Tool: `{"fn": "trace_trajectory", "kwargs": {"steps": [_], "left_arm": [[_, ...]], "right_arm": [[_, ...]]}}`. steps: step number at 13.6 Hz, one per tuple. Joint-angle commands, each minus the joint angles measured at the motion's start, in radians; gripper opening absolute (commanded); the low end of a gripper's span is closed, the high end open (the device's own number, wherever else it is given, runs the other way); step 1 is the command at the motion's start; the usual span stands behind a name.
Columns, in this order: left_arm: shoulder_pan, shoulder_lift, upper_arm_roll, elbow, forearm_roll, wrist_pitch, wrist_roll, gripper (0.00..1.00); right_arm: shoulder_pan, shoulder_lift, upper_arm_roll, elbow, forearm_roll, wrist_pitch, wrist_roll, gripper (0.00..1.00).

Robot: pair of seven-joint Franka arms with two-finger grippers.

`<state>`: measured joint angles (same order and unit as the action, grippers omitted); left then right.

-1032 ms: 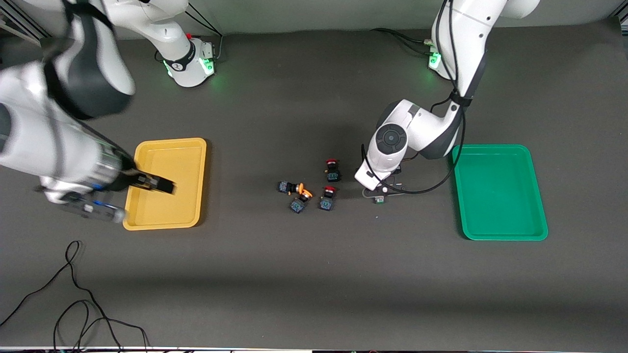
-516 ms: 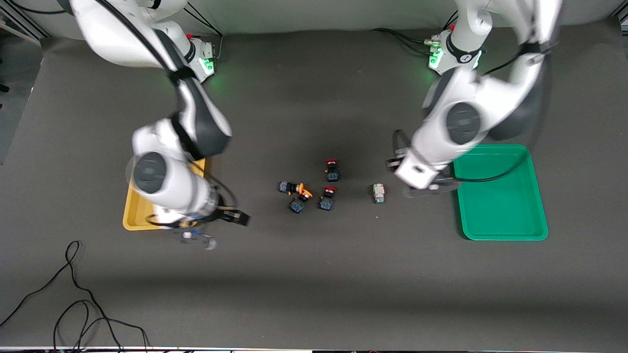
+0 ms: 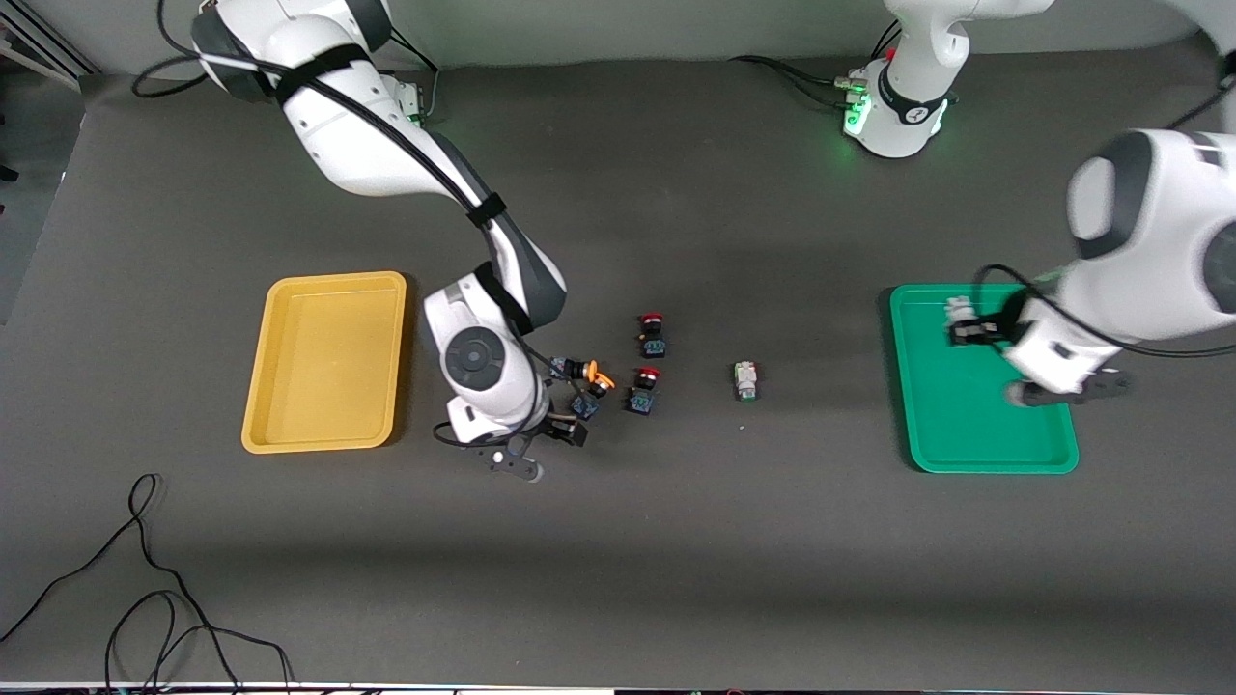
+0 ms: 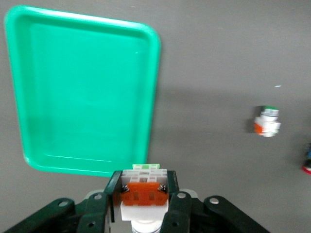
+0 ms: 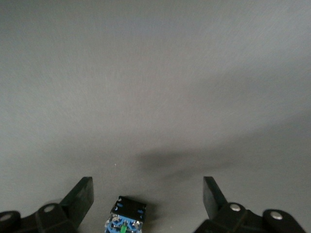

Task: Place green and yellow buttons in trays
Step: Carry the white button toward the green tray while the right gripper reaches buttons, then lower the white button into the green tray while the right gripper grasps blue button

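The left pincer (image 3: 966, 326) has swung its clenched white button (image 4: 144, 187) over the green tray (image 3: 985, 454), ready to drop, while the right pincer (image 3: 555, 432), wide open, has come down by the yellow-capped buttons (image 3: 591, 378) mid-tabletop.

Dark grey table (image 3: 618, 560) carries a yellow tray (image 3: 259, 386) toward the right arm's end & a green tray (image 3: 985, 461) toward the left arm's end. Between them: two orange-capped switches (image 3: 583, 378) touching, two red-capped switches (image 3: 649, 362) just beside, a white switch (image 3: 744, 379) apart. Black cable (image 3: 145, 598) loops nearest the front camera.
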<state>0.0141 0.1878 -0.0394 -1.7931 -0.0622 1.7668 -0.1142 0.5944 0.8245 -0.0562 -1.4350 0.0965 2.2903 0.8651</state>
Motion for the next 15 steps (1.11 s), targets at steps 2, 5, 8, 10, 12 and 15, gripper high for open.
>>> {"fn": "trace_trajectory", "kwargs": {"steps": [2,5,8,10,12,15], "left_arm": [[0.061,0.027,-0.013,-0.118,0.067,0.179,0.102,0.14],[0.069,0.070,-0.013,-0.270,0.105,0.437,0.105,0.14],[0.067,0.153,-0.011,-0.337,0.108,0.621,0.103,0.16],[0.066,0.188,-0.011,-0.351,0.111,0.674,0.105,0.18],[0.067,0.206,-0.011,-0.350,0.142,0.689,0.103,0.29],[0.066,0.202,-0.011,-0.338,0.142,0.671,0.100,0.90]], "right_arm": [[0.070,0.039,-0.011,0.039,0.008,0.000,0.047,1.00],[0.074,0.047,-0.010,0.038,0.009,0.000,0.098,1.00],[0.094,0.070,-0.010,0.038,0.008,0.003,0.104,0.99],[0.096,0.083,-0.010,0.036,0.008,0.055,0.106,0.98],[0.096,0.091,-0.010,0.036,0.006,0.072,0.104,0.73],[0.111,0.071,-0.014,0.039,-0.003,0.064,0.088,0.00]]}}
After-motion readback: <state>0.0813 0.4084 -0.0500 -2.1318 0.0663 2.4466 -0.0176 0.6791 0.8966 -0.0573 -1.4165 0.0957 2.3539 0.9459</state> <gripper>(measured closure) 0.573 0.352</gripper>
